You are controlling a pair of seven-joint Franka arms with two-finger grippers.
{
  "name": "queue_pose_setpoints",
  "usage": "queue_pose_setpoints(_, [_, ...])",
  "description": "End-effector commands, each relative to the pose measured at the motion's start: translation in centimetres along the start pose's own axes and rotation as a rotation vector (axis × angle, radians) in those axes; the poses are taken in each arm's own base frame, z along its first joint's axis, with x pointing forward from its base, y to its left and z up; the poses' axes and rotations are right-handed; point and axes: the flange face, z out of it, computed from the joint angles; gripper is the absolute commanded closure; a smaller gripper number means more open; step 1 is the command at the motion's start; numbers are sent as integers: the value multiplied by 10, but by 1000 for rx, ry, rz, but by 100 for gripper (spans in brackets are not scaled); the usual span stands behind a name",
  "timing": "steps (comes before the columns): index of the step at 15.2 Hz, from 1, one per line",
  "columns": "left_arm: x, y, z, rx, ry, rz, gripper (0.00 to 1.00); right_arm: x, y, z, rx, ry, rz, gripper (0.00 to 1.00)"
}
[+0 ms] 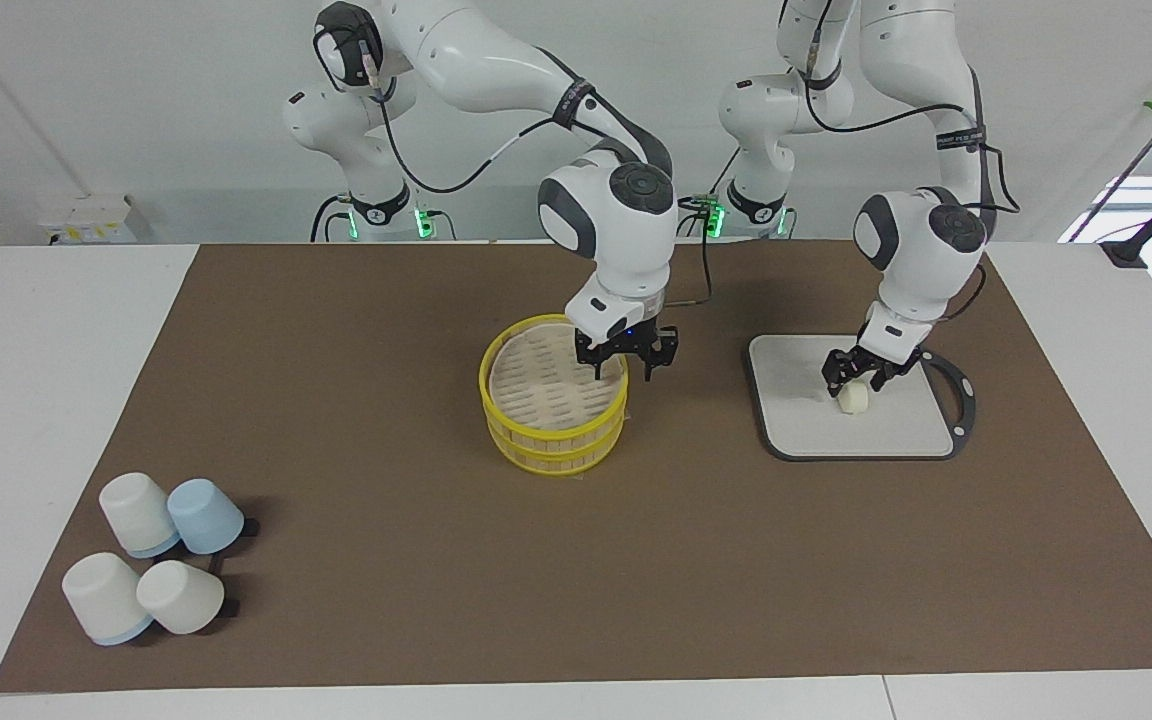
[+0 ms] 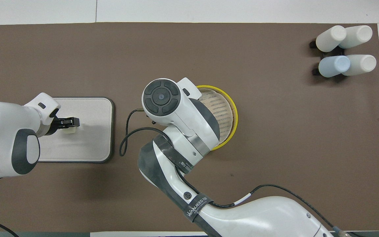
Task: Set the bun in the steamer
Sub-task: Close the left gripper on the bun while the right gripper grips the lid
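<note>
My left gripper (image 1: 857, 378) is down at the bun (image 1: 853, 398) on the grey board (image 1: 796, 420), fingers straddling it; can't tell if they've pinched. I'd squeeze gently, lift straight. Right gripper (image 1: 628, 357), fingers apart, hangs over the steamer (image 1: 553, 420) rim; I'd clear it. Cups (image 1: 151, 560) untouched.

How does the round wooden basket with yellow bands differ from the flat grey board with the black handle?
The round light-wood basket with yellow rim bands has tall walls; the flat grey square board with a black handle is low. The basket's slatted floor is bare; the board carries a small pale cream dough bun. The basket sits mid-mat; the board lies toward the left arm's end. Both rest on the brown mat.
</note>
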Motion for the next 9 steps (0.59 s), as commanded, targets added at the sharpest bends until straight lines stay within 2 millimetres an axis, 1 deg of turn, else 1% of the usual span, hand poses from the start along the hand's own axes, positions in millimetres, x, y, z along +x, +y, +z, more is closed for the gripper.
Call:
queue_pose_setpoints(1, [-3, -1, 11, 7, 13, 26, 54, -20, 3, 5, 4, 14, -33, 53])
queue_pose_setpoints(2, [-3, -2, 14, 7, 15, 23, 62, -20, 3, 5, 4, 14, -33, 54])
queue_pose_setpoints(3, [-2, -3, 13, 7, 15, 21, 70, -19, 3, 5, 5, 15, -33, 56])
queue_pose_setpoints(4, [-1, -3, 12, 7, 15, 23, 70, -20, 3, 5, 4, 14, -33, 61])
queue_pose_setpoints(5, [0, -3, 12, 7, 14, 21, 70, -20, 3, 5, 4, 14, -33, 79])
queue_pose_setpoints(6, [1, -3, 11, 7, 12, 21, 70, -20, 4, 5, 1, 12, -33, 99])
queue_pose_setpoints(7, [6, -3, 6, 7, 12, 21, 70, -20, 4, 5, 0, 10, -33, 100])
queue_pose_setpoints(9, [8, -2, 4, 7, 3, 23, 70, -20, 4, 5, -3, 7, -33, 100])
